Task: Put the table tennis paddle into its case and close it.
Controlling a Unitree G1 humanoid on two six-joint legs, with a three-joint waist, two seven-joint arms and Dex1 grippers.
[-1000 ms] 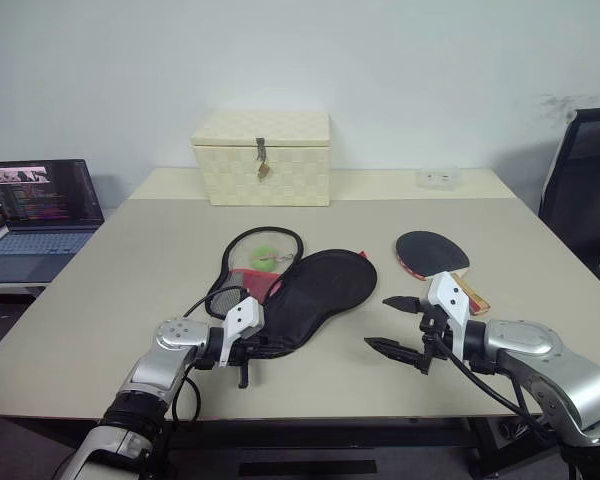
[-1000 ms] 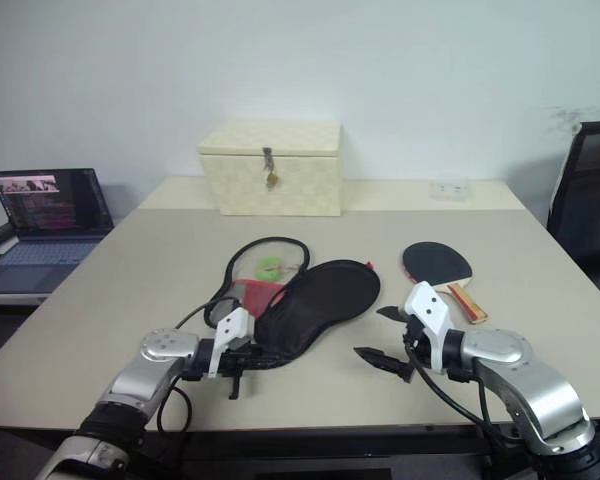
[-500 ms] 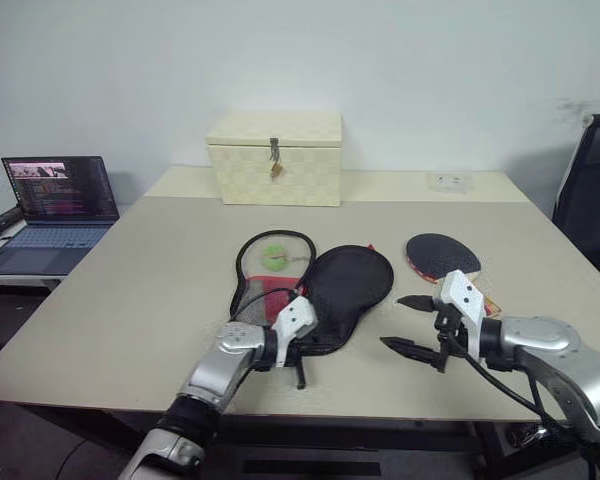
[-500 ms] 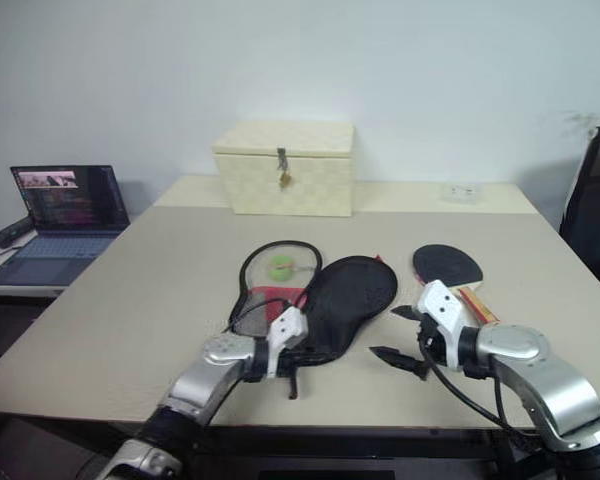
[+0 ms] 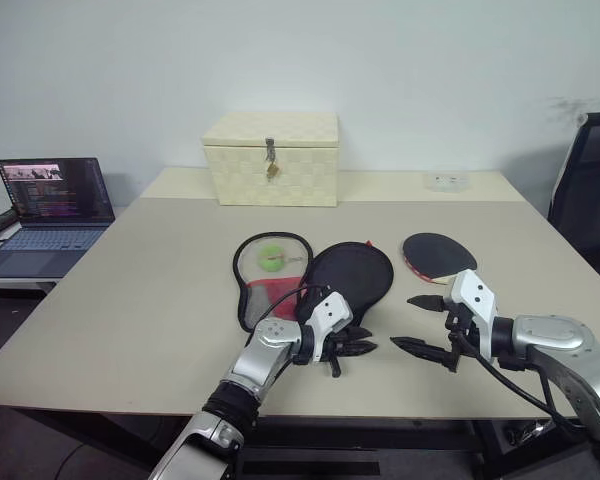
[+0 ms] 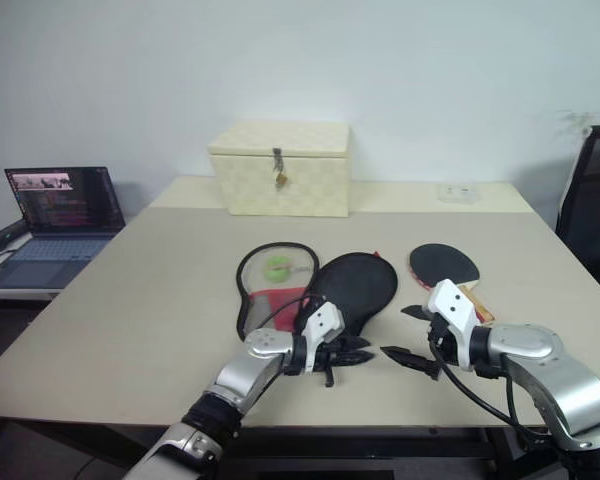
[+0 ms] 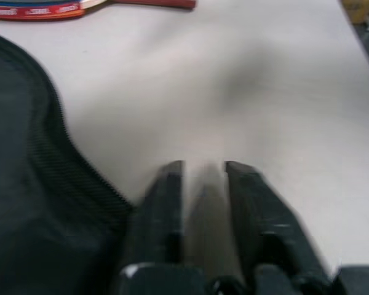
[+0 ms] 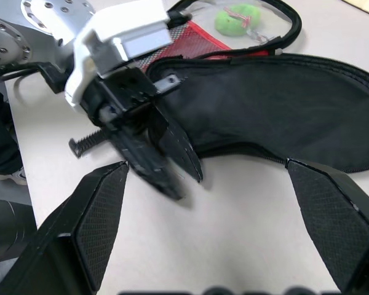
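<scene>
— Where's the paddle (image 5: 435, 253)?

— Flat on the table (image 5: 130, 290), black face up, beside the opened case (image 5: 348, 280). Its handle points back toward my right gripper (image 5: 427, 323); the blade lies farther away.

— And your grippers?

— Right one's spread wide, empty, above the table. My left gripper (image 5: 360, 347) is parted slightly at the case's near end, gripping nothing I can see.

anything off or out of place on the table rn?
Nothing spilled or damaged. The case lies unzipped and splayed open mid-table. The table tennis paddle lies outside it, on its right, not yet packed. The left gripper is at the case's near edge, the right gripper wide open and empty.
</scene>
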